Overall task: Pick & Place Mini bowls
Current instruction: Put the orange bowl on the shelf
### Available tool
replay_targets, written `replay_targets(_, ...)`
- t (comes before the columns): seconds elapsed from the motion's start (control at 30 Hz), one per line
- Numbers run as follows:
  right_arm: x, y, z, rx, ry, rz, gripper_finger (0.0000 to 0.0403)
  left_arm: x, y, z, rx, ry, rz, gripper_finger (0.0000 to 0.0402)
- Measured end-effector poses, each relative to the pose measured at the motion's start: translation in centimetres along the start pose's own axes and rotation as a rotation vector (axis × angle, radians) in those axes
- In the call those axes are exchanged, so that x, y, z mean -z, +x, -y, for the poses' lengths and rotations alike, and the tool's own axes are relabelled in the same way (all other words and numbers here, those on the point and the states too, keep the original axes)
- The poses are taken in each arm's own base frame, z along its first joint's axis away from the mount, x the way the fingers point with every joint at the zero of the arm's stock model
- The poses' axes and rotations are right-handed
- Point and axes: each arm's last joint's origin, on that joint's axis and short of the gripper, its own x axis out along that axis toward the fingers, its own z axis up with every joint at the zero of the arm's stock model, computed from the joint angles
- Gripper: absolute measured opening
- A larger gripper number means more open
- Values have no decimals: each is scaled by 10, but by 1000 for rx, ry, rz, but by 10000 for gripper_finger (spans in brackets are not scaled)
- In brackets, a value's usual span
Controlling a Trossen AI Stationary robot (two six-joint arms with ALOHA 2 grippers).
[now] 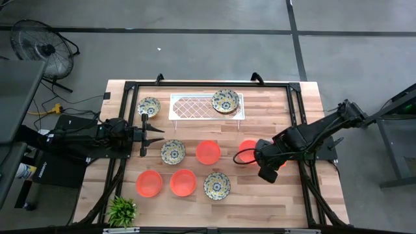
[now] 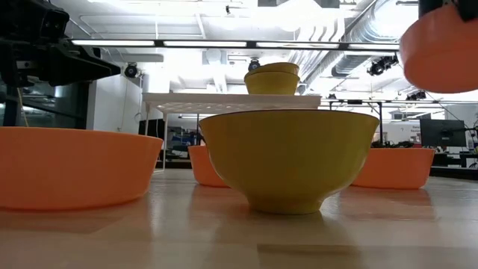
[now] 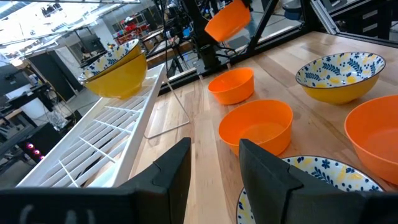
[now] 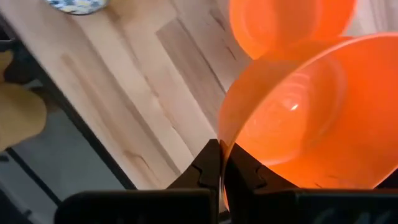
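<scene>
High view first: I've got the right gripper [image 1: 270,162] pinched shut on the rim of an orange bowl [image 1: 246,151], lifted over the worktop [image 1: 305,201] at its right side. The arm covers most of that bowl, so I can't say from here whether a second orange one lies underneath. My right wrist view helps: fingers [image 4: 211,163] clamped on the rim of the held bowl [image 4: 311,118], and past it a second orange bowl [image 4: 283,22], cut off by the frame.

Left gripper [image 1: 153,135] hovers partly open, holding nothing, beside a floral bowl [image 1: 173,151]. In its wrist view that bowl [image 3: 311,180] is half hidden behind the fingers [image 3: 264,171].

Tray [image 1: 195,107] at the back carries floral bowls at its right end [image 1: 225,101]; from above it reads as one bowl, but the low view shows a stack of two [image 2: 272,78]. Another floral bowl [image 1: 149,106] sits just left of the tray.

Orange bowl in the middle [image 1: 208,152], two more at the front [image 1: 149,184] [image 1: 182,182], floral one beside them [image 1: 216,186]. Low view is mostly blocked by that near bowl [image 2: 290,157]; the held one [image 2: 441,52] shows only in the top corner, cut off.
</scene>
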Motion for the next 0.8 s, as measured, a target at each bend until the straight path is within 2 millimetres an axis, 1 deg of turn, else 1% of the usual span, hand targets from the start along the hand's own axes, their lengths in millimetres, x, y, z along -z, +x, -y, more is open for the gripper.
replay_targets(0.2, -8, 8, -11, -63, -103, 16, 0, 0, 0, 0, 0, 0, 0, 131)
replay_targets(0.5, -27, 38, -38, -117, -138, 3, 0, -2, 0, -1, -18, 0, 31, 131)
replay_targets(0.6, -35, 38, -49, -116, -171, 21, 0, -3, 0, -1, -18, 0, 34, 131)
replay_targets(0.8, -53, 26, -76, -120, -261, 103, 0, -2, 0, -1, -17, 0, 31, 131)
